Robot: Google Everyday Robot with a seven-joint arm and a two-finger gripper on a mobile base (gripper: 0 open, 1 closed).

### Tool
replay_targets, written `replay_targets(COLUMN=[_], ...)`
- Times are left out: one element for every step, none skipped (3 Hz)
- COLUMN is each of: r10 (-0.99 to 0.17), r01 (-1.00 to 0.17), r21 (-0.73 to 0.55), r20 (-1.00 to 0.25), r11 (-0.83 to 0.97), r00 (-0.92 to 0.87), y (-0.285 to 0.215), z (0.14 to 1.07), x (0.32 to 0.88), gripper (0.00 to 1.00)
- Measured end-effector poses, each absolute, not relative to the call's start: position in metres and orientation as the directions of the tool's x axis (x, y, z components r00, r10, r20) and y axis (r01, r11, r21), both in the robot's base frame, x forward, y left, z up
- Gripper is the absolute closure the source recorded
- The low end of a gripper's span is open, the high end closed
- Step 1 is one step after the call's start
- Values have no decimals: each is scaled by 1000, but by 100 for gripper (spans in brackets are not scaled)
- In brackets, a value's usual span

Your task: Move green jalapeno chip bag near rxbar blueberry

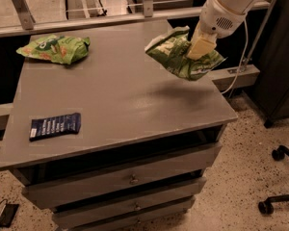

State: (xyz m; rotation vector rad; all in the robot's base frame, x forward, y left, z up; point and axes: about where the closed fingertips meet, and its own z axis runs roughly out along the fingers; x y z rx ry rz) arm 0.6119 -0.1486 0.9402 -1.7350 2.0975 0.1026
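Note:
The green jalapeno chip bag is crumpled mid-green foil with pale lettering. It hangs in the air above the right side of the grey cabinet top, casting a shadow below. My gripper comes in from the upper right on a white arm and is shut on the bag's right part. The rxbar blueberry is a small flat navy wrapper with white lettering. It lies near the front left corner of the top, far to the left of the bag.
A brighter yellow-green chip bag lies at the back left of the top. The cabinet has drawers below. A rail and shelf run behind. Chair casters stand on the speckled floor at right.

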Motion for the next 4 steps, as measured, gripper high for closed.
replay_targets(r10=[-915, -900, -876, -850], r01=[-961, -969, -974, -974], r21=[-224, -229, -227, -225], r20=[-399, -436, -473, -504], r11=[164, 94, 23, -43], r00=[-63, 16, 90, 154], y=[-110, -64, -19, 19], z=[953, 958, 960, 960], x=[620, 625, 626, 617], gripper=[100, 100, 100, 100])
